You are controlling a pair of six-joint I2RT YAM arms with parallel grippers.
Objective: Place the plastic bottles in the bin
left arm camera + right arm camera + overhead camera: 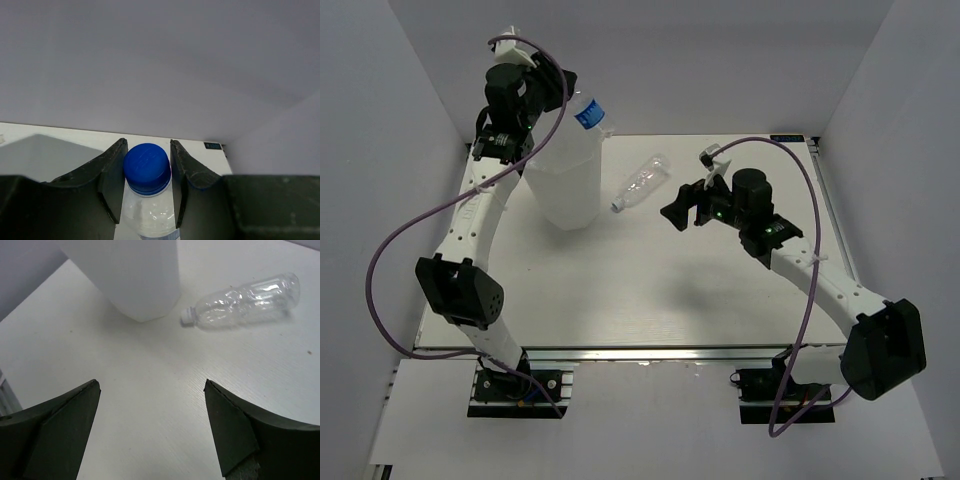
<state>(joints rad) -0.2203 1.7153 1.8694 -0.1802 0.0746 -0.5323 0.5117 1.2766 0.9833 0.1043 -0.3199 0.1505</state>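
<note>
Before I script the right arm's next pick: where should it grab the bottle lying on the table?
Take the lying bottle at mid-body, likely from straight above, fingers across its long axis: it rests on its side, narrow neck toward the bin but clear of it. The right end effector is open.

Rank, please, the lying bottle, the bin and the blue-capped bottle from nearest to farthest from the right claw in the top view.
From the right claw:
1. Lying bottle, just to its left.
2. Bin, farther left.
3. Blue-capped bottle, held high over the bin.
</note>
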